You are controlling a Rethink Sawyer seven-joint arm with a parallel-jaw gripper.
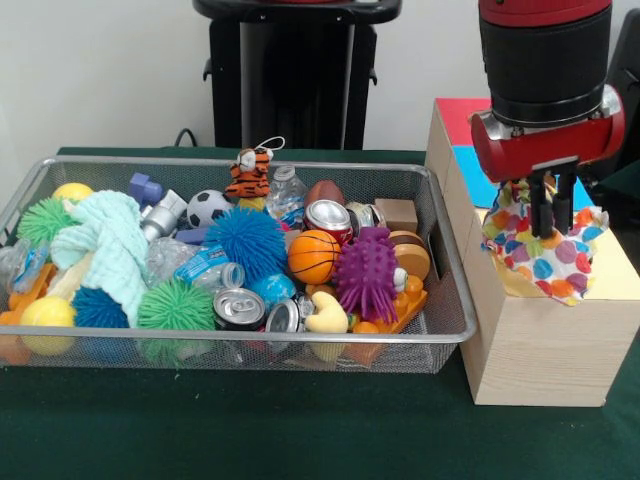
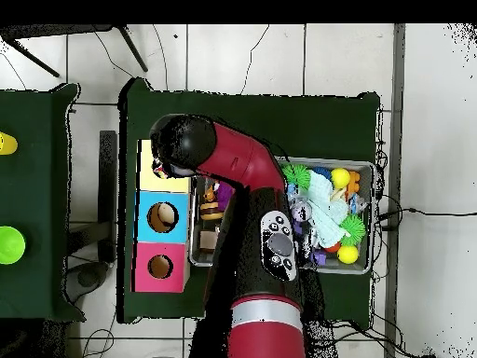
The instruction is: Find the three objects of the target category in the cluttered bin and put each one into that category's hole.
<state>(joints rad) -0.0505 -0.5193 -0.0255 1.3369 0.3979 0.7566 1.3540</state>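
Note:
My gripper (image 1: 547, 222) hangs over the yellow top (image 1: 612, 278) of the largest pale wood box at the right. Its fingers stand close together, shut on a white cloth with multicolour dots (image 1: 545, 258). The cloth is bunched up at the fingers and spreads over the yellow top, its edge drooping over the box's front. The hole is hidden under the cloth, and under my arm (image 2: 238, 163) in the overhead view. The wire-mesh bin (image 1: 240, 163) sits left of the box, full of clutter. No other dotted cloth shows in it.
The bin holds spiky rubber balls (image 1: 247, 241), drink cans (image 1: 238, 307), a mint cloth (image 1: 105, 240), a small basketball (image 1: 313, 256) and a toy tiger (image 1: 248, 175). The blue-topped box's hole (image 2: 162, 216) and the red-topped box's hole (image 2: 160, 267) show from overhead.

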